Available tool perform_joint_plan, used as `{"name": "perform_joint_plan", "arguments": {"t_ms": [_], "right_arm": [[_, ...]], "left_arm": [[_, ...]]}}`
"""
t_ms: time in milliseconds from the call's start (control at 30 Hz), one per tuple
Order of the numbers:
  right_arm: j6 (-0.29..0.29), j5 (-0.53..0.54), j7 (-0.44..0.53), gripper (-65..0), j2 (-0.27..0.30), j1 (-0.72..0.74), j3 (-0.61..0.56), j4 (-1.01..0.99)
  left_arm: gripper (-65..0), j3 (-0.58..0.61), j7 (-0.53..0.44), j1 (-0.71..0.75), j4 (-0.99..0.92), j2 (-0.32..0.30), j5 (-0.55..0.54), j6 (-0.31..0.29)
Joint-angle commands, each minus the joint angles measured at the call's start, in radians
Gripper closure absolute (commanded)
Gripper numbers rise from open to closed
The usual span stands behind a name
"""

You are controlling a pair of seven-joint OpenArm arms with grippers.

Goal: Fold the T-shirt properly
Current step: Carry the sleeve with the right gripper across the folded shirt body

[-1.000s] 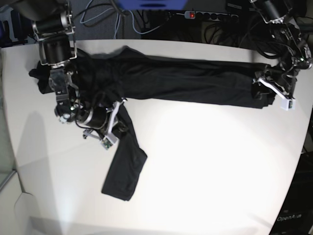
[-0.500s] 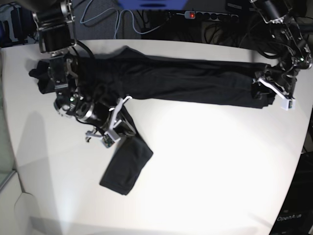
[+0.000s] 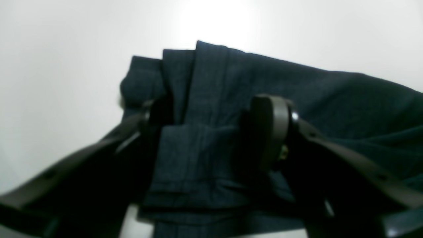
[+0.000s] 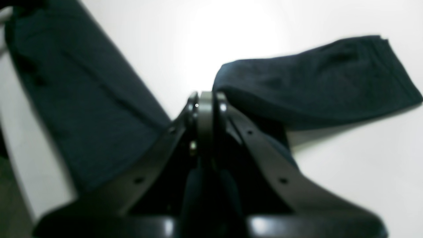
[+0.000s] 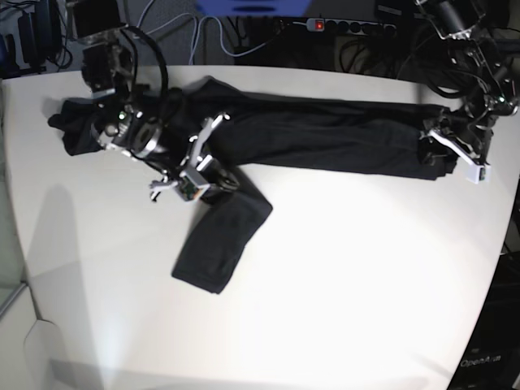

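The black T-shirt point(image 5: 325, 138) lies stretched in a long band across the back of the white table point(image 5: 366, 268). One sleeve point(image 5: 219, 244) runs down toward the front from the band's left part. My right gripper point(image 5: 218, 182) sits at the top of that sleeve; in the right wrist view the gripper point(image 4: 205, 97) is shut, and the sleeve point(image 4: 314, 76) trails away from its tip. My left gripper point(image 5: 429, 153) is at the band's bunched right end. There its fingers point(image 3: 271, 129) are part open above the fabric point(image 3: 330, 96).
A power strip point(image 5: 349, 26) and loose cables point(image 5: 175, 24) lie beyond the table's back edge. The table's curved right edge point(image 5: 496, 268) runs just past my left gripper. White tabletop stretches in front of the shirt.
My right gripper has moved up and to the right in the base view, dragging the sleeve's top with it, so the sleeve now slants further right. The left arm has not moved.
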Motion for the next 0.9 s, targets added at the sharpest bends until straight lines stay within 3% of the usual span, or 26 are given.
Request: {"name": "perform_joint_plan", "arguments": {"t_ms": [0,333,667,867], "right_arm": [[0.005,0.016,0.027,-1.7,0.003,-0.003,-0.013,0.043],[0.005,0.015,0.016,-1.7,0.002,-0.103,-0.159,0.241],[0.005,0.013,-0.007,-1.5,0.0,-0.074,-0.323,0.239],[0.005,0.013,-0.007,-1.5,0.003,-0.069,-0.324,0.236]], "left_arm": [[-36.3,-0.003,-0.018,-0.011,0.014,-0.015,-0.015,-0.003],[-36.3,-0.003,-0.018,-0.013,0.014,-0.015,-0.015,-0.003],[-36.3,-0.003,-0.018,-0.011,0.014,-0.015,-0.015,-0.003],[-36.3,-0.003,-0.018,-0.01,0.014,-0.015,-0.015,-0.003]]}}
